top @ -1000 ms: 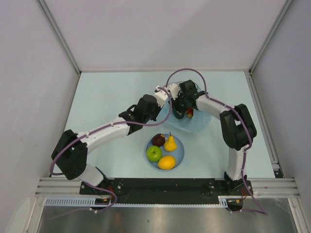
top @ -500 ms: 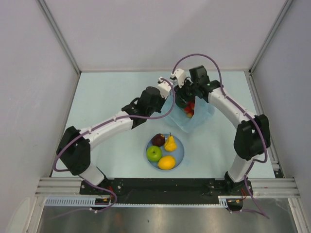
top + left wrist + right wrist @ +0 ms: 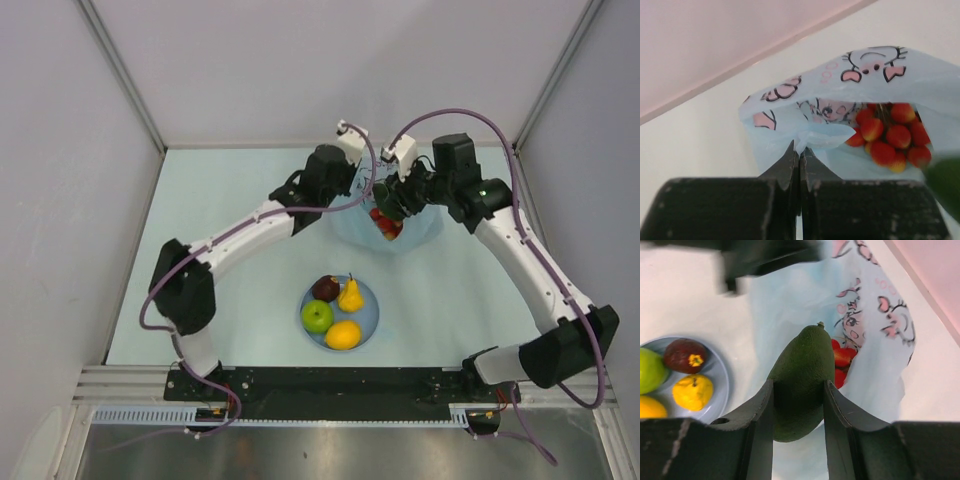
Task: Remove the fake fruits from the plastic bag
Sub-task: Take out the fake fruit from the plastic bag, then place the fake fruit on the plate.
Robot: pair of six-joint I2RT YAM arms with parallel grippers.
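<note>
Nearby, laden plate (image 3: pixel 369 318), grapes (image 3: pixel 890 137) in pinched bag (image 3: pixel 920 85)

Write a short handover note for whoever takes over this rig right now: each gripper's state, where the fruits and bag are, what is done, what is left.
Left gripper: jaws shut on the rim of the plastic bag, holding it open.
Right gripper: jaws shut on the dark green oval fruit, at the bag's mouth.
Done: green apple, dark red-purple fruit, yellow pear and lemon lie on the plate.
To do: set the oval fruit down, then take out the red grapes inside the bag.
</note>
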